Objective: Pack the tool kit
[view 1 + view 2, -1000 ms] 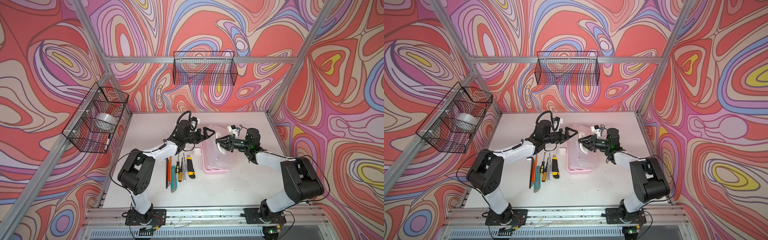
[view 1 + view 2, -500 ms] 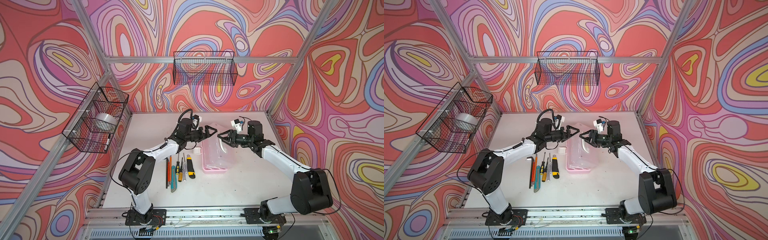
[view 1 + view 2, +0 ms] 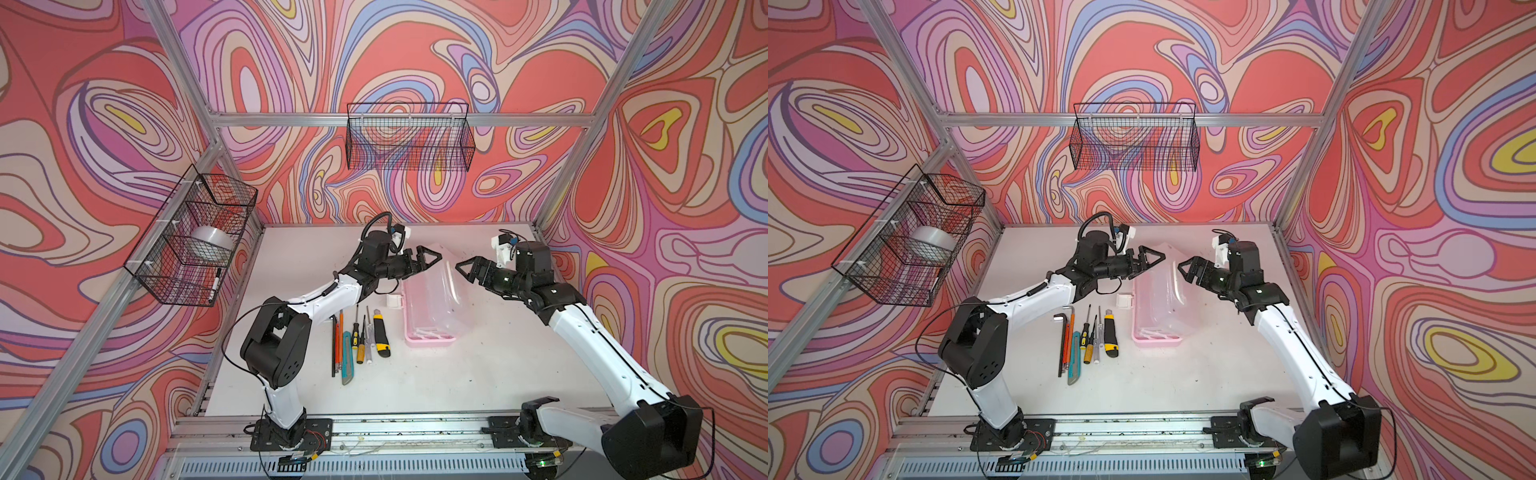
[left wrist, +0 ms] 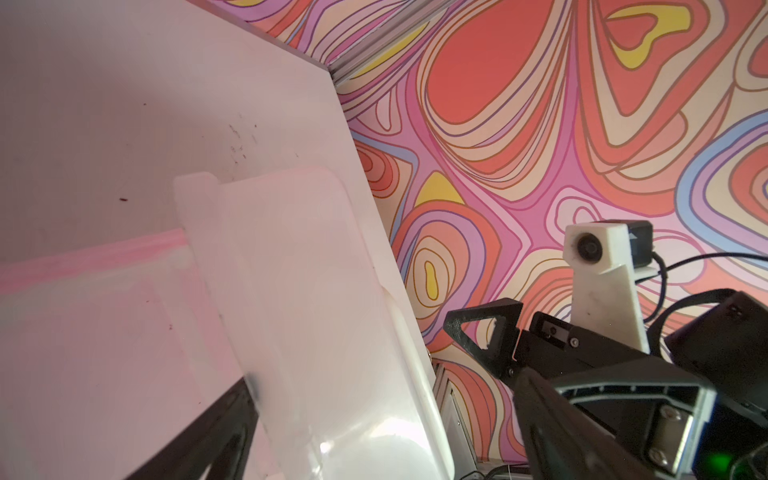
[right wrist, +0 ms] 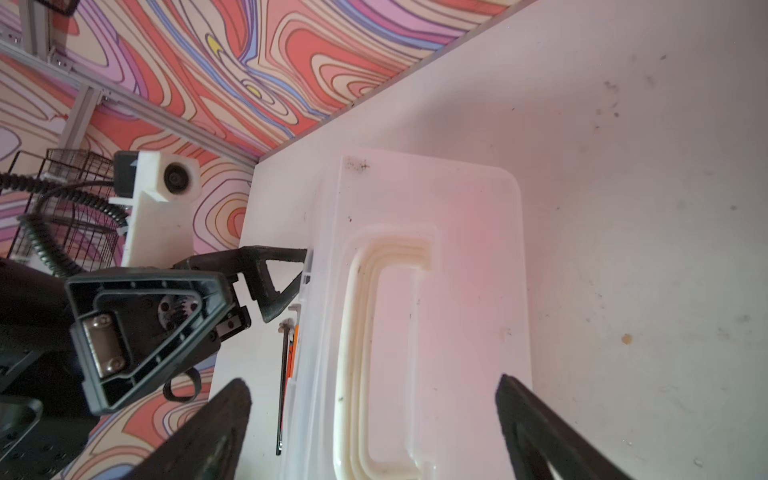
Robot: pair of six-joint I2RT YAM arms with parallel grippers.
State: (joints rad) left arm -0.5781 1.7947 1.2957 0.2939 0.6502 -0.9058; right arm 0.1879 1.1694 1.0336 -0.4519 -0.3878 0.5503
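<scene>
Right wrist view: the translucent lid (image 5: 457, 257) stands raised, so the base is open for loading. In both top views the pale-pink case (image 3: 428, 340) sits mid-surface (image 3: 415, 395), long axis running near-far, lid tipped up over its right side.

Left pincer (image 3: 432, 261) is at the lid's high far edge, jaws spread wide, not clamped. In the left wrist view the lid edge passes btwn its fingers (image 4: 208, 436), so it's prob. there to stop the lid dropping shut; actual contact is hard to tell. Right pincer (image 3: 464, 269) hangs just right of the lid, apart from it, released w/ nothing in it, so free for a pick, I'd judge.

Tools lie in a tidy row on the surface just left of the case, parallel to it, i.e. handy to lift straight across: hex keys (image 3: 333, 345), teal knife (image 3: 347, 359), small screwdrivers (image 3: 356, 332), and yellow-black knife (image 3: 381, 332) nearest the case. None looks packed yet. Wire baskets (image 3: 191, 241) on the left & far walls seem to play no part
</scene>
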